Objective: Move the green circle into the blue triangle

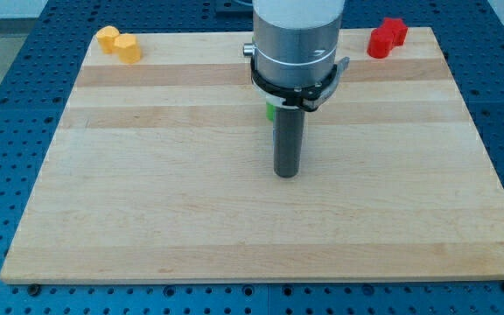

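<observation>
Your green circle [269,110], mostly hidden behind my jawless tip [286,174], looks light, stiff and slide-prone, so push its curved side squarely.

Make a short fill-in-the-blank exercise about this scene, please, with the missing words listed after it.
1. The block at the board's top left corner is ____ in colour.
2. The red block lies near the view's top ____ corner.
3. My tip stands near the board's ____.
4. The sliver peeking out at the rod's left edge is ____.

Missing words: yellow; right; centre; green
</observation>
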You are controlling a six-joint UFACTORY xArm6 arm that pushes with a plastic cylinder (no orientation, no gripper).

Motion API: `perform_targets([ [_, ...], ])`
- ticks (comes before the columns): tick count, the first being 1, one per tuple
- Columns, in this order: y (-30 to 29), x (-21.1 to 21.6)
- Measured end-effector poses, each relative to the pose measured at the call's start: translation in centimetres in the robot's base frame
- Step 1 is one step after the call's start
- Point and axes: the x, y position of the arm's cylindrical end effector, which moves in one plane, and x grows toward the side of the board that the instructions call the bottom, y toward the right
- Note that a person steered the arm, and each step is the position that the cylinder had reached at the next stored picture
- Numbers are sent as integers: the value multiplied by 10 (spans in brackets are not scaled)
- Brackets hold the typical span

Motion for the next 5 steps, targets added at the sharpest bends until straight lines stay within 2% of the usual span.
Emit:
perform_targets([
  [1, -21, 7],
  [2, -101, 15],
  [3, -132, -26],
  [4, -127, -90],
  [5, -92, -124],
])
